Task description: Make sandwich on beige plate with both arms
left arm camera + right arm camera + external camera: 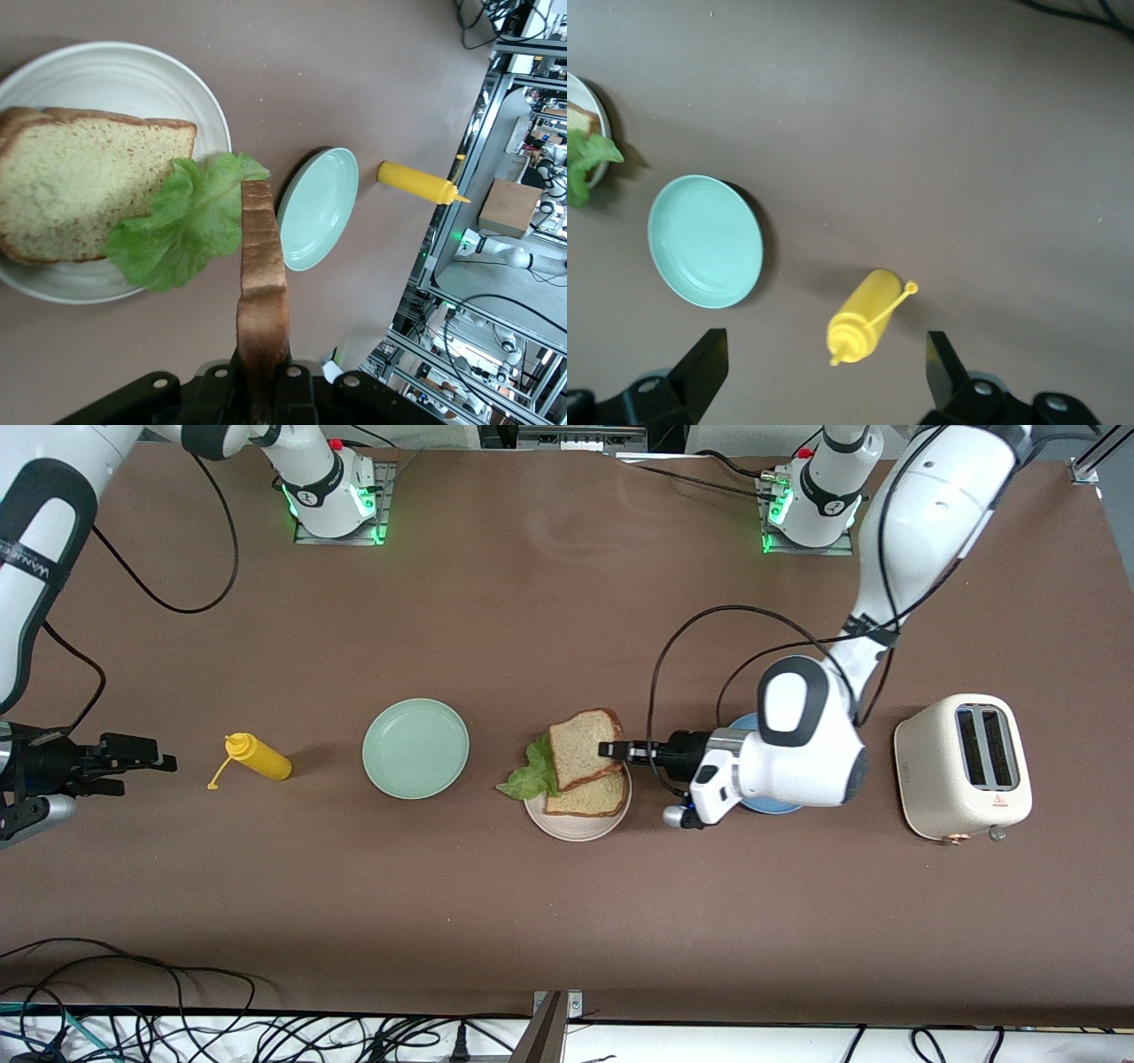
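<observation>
While the top slice (585,748) hangs over the beige plate (578,824), clamped by one crust edge in the closed fingers of the left gripper (613,750), the sandwich is one step short of done. On the plate lie the bottom slice (586,797) and the lettuce leaf (532,775), and the leaf spills over the rim toward the mint-green plate (415,747). In the left wrist view the held slice (263,283) stands on edge above the leaf (182,226), not above the bottom slice (84,181). Let go like that, it would likely land off-centre, tip onto the table (532,602), or drag the loose leaf off the plate. Bread gripped by the crust may also tear or sag.

Over the right arm's end of the table, the right gripper (133,762) waits with fingers spread wide, above the yellow squeeze bottle (864,329).
</observation>
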